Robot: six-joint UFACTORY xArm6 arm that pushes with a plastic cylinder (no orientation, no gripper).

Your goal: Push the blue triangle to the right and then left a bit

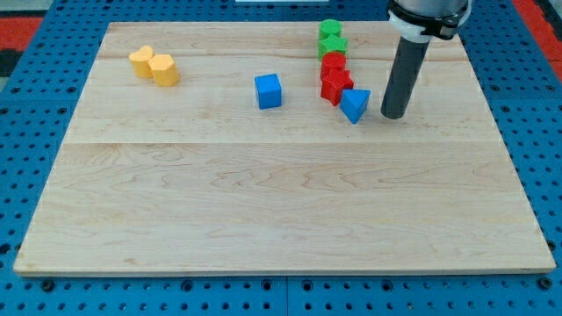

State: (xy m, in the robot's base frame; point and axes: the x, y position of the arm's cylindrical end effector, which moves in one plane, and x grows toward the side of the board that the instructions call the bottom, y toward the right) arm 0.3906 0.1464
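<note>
Sitting lowest among the blocks, blue triangle (355,104) is touching the red blocks (334,76) on the worktop (281,202). Just to its right, my tip (392,116) is resting, apart from it; no gripper is fitted.

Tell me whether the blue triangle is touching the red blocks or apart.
Touching: the blue triangle abuts the lower red block. My tip sits just right of it.

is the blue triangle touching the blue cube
No, the blue triangle block sits apart from the blue cube block, beside the red blocks, with my tip on its right.
</note>
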